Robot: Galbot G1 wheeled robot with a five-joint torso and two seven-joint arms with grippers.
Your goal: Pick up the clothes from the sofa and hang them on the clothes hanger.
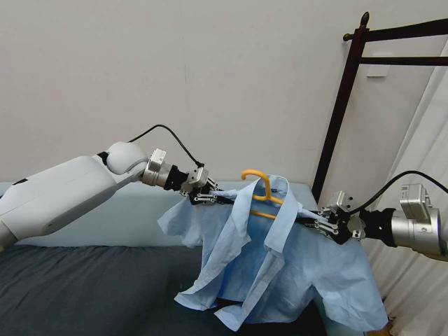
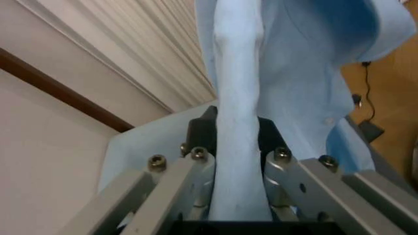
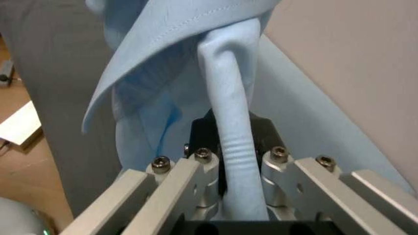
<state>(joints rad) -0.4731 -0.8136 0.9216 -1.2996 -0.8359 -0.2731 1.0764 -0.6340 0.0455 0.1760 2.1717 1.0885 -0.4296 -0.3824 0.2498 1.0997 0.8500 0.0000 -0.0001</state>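
Observation:
A light blue shirt (image 1: 280, 273) hangs on a yellow hanger (image 1: 257, 192) in mid-air above the dark sofa (image 1: 77, 290). My left gripper (image 1: 222, 199) is shut on the shirt's right shoulder, where a ridge of blue cloth (image 2: 236, 147) runs between its fingers. My right gripper (image 1: 306, 220) is shut on the left shoulder, pinching a fold of cloth (image 3: 232, 147) under the collar. The hanger's hook sticks up between the two grippers. The dark wooden clothes stand (image 1: 343, 98) rises behind, to the right.
A pale wall stands behind the sofa, with a light blue cushion (image 1: 126, 213) along its back. A white curtain (image 1: 427, 147) hangs at the far right beside the stand. The shirt's hem drapes down toward the sofa seat.

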